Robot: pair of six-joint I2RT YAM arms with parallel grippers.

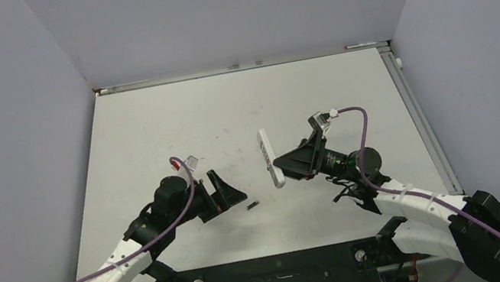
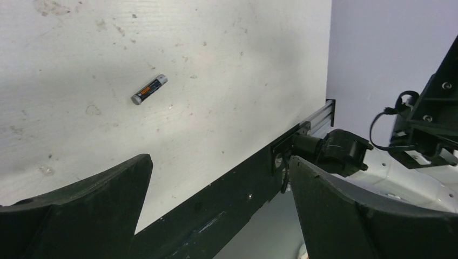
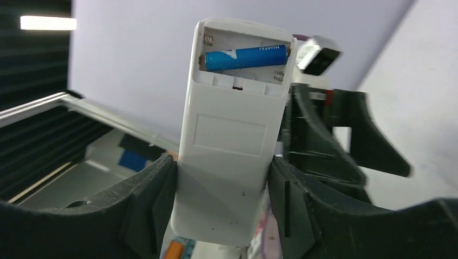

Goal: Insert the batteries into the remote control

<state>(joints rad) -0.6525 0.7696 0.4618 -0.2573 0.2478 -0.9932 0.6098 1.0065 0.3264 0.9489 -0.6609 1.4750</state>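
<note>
Soft, even light fills the overhead view, and the pale surface (image 1: 242, 111) carries only faint, short shadows. The left wrist view shows the dark battery (image 2: 149, 89) sharp, with a small glint. In the right wrist view the remote control (image 3: 232, 135) is crisp, the background blurs, and a light strip (image 3: 47, 22) glares upper left.

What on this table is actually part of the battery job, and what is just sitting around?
Part of the job:
white rectangular plastic remote control, back open, clamped in the right gripper
blue cylindrical battery, already in its bay
dark grey-black cylindrical battery, loose on the white table

Just there:
purple cables on the arms
black base plate at the near edge
</note>
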